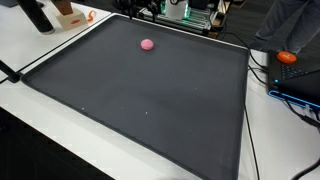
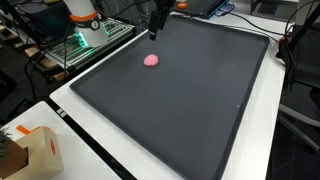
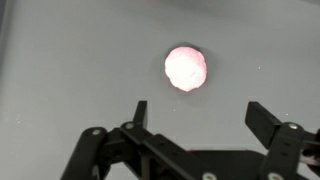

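Empty hand (image 3: 198, 108) wide open over black mat (image 2: 200, 100).
Pink ball (image 3: 186, 68) lies beyond the fingertips (image 3: 141, 112), untouched, near one mat edge; bare mat elsewhere.

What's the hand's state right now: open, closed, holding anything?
Hand: open, holding nothing; the pink ball lies just ahead, untouched.

I see one small pink ball (image 3: 186, 68), roundish and a little lumpy, glaring pale at its centre in the wrist view, just above and right of mid-frame. In both exterior views it lies still on the dark mat (image 1: 150, 100), upper middle of frame.
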Controlling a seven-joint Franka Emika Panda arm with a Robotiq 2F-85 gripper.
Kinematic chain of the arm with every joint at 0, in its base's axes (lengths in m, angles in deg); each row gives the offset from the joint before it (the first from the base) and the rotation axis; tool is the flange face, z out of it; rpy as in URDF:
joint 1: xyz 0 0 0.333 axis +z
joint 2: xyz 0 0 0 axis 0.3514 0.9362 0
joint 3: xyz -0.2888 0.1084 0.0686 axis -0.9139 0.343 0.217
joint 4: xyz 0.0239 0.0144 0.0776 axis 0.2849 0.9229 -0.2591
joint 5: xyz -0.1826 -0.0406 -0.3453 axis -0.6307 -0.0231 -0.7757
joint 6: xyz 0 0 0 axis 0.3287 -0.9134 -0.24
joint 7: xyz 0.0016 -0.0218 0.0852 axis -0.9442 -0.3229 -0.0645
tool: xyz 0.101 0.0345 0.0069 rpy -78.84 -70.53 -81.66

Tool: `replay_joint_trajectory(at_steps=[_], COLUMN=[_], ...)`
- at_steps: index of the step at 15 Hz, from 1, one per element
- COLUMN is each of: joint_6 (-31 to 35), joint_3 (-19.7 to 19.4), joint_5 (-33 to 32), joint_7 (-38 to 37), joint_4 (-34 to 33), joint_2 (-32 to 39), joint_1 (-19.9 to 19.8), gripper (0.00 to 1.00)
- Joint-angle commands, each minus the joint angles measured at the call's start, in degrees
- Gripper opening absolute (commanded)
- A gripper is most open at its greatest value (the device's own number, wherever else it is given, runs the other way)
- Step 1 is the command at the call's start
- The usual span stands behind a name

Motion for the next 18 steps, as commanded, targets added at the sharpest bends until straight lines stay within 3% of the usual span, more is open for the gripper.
replay_joint_trajectory(at_steps=[1, 7, 13, 18], joint_6=[-0.2, -0.2, 6.7, 13.2], joint_3=[-0.3, -0.3, -1.7, -2.5], joint_5=[0.0, 0.0, 9.3, 10.2], joint_7=[-0.1, -0.1, 1.2, 1.4], joint_4=[0.2, 0.0, 5.4, 10.7], joint_2=[-0.9, -0.1, 0.9, 2.4], joint_1=[0.4, 0.4, -0.9, -1.5], gripper=[1.0, 1.0, 1.0, 1.0])
